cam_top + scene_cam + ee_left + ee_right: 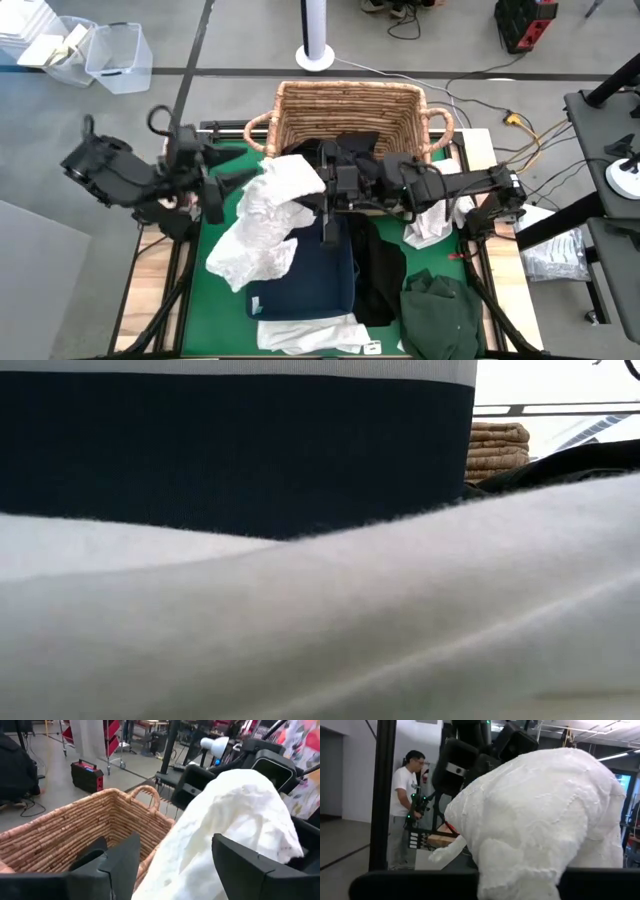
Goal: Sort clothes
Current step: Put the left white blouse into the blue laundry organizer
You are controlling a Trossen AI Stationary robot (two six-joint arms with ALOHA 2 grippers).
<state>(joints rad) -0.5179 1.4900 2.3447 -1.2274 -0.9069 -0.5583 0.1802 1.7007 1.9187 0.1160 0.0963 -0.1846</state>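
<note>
Two grippers meet over one white garment [268,215]. Right gripper [326,192], fingers pinched on the cloth near its top, appears to carry its weight; left gripper [172,865], fingers spread wide on either side of the fabric, grips nothing, so this reads as a hand-over between arms. Garment hangs from beside the near rim of the wicker basket [347,118] down over the navy bin [305,280], probably lifted clear for dropping into one container. Other clothes lie near: black garment [378,268], dark green garment [443,312], another white piece [430,228]. Green table cover [215,225] under all; a person [402,802] stands in the room beyond, seen in the right wrist view
</note>
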